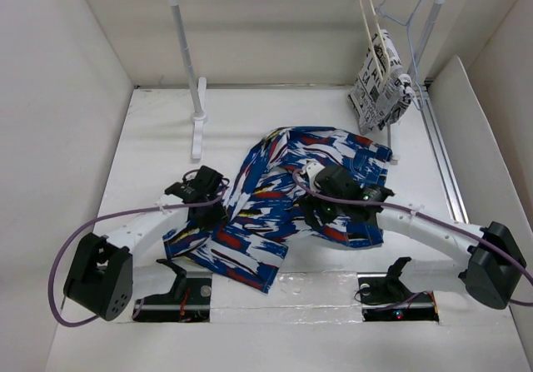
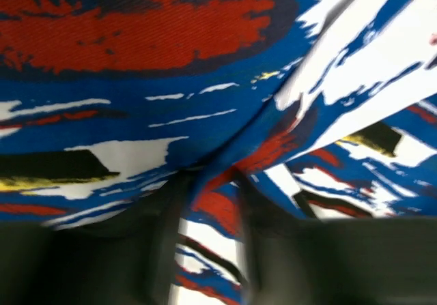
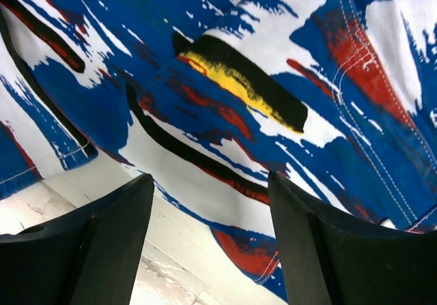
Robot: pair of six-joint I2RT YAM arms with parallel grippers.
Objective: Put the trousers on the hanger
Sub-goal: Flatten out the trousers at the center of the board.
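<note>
Top external: shows the trousers (image 1: 275, 197) heaped at centre, long axis 7 to 1 o'clock, left claw (image 1: 208, 215) pinching their 9 o'clock edge, right claw (image 1: 315, 214) spread above them, nearer the hanger (image 1: 371, 39) at 1 o'clock.

1. Bright, even light is falling from overhead — the white table (image 1: 150, 139) is carrying only faint, soft shadows.
2. The left wrist view is smearing; its fingers (image 2: 160, 250) are dissolving out of focus against the trousers (image 2: 136, 114).
3. The right wrist view is rendering stitching crisply, with that side's fingers (image 3: 102, 250) sitting in shade.
</note>
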